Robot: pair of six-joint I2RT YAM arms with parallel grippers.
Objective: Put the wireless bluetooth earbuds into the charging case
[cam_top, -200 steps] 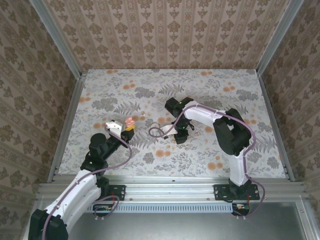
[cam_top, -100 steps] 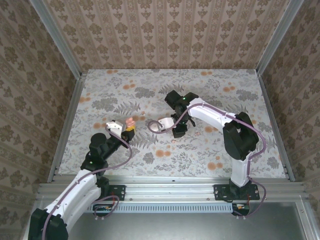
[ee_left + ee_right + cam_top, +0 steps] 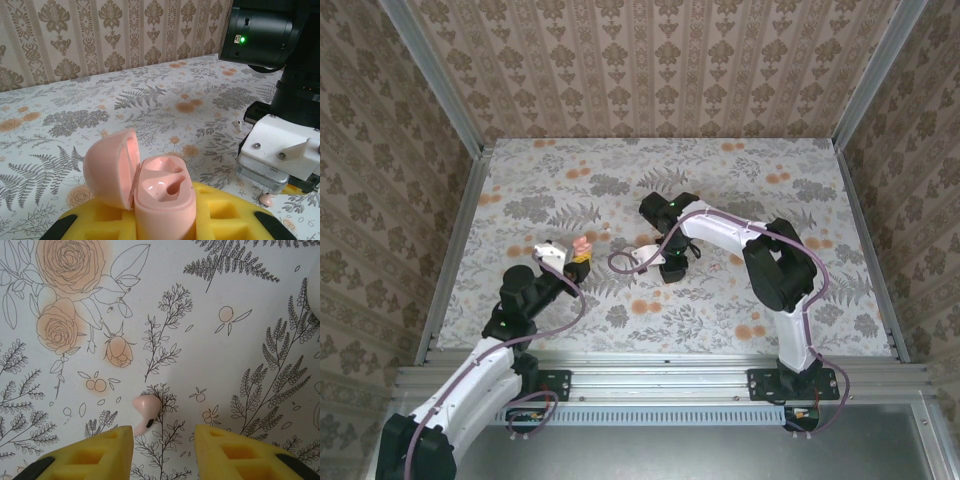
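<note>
The right gripper (image 3: 162, 442), half open and empty, has the earbud (image 3: 145, 412) at 11 o'clock from its gap, stem toward 7; the left gripper (image 3: 162, 220) clamps the case (image 3: 165, 190).

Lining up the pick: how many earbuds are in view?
2. One earbud lies on the table between the right tool's open fingers; a second earbud lies on the table beside that tool. The open case looks empty; none seems hidden.

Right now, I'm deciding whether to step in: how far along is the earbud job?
Done: the pink rounded plastic charging case sits lid-open in the shut left fingers, both sockets empty. In hand: the open right fingers hover over one small pink earbud, not gripped. Left: picking up and seating both earbuds.
</note>
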